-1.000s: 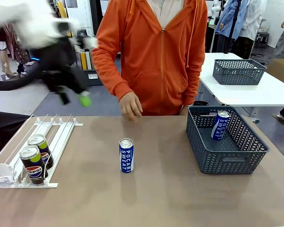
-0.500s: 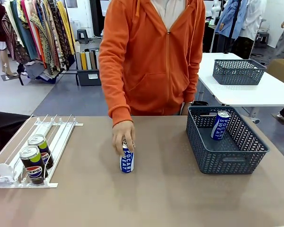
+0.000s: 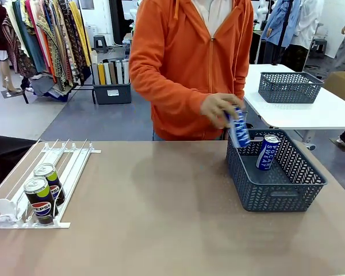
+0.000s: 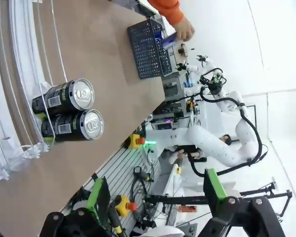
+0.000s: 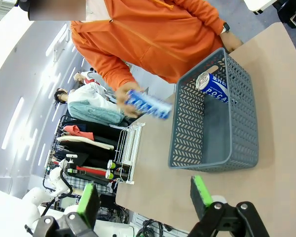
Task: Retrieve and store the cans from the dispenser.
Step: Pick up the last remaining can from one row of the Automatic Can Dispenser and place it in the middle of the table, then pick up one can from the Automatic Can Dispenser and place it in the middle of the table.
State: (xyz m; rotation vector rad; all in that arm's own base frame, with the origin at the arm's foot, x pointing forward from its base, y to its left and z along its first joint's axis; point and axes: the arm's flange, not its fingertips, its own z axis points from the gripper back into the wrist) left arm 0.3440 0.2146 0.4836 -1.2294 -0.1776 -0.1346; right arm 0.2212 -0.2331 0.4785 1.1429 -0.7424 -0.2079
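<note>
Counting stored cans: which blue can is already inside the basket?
The leaning blue can at the far end of the grey basket; the other blue can is tilted in the person's hand, above the rim.

Brown table (image 3: pixel 172 224) runs wide across the scene. At its left side lies a flat white rack (image 3: pixel 79 164), reaching from the near edge toward the far one. Over on the right sits a dark grey mesh basket (image 3: pixel 276 198), well apart from the rack.
</note>
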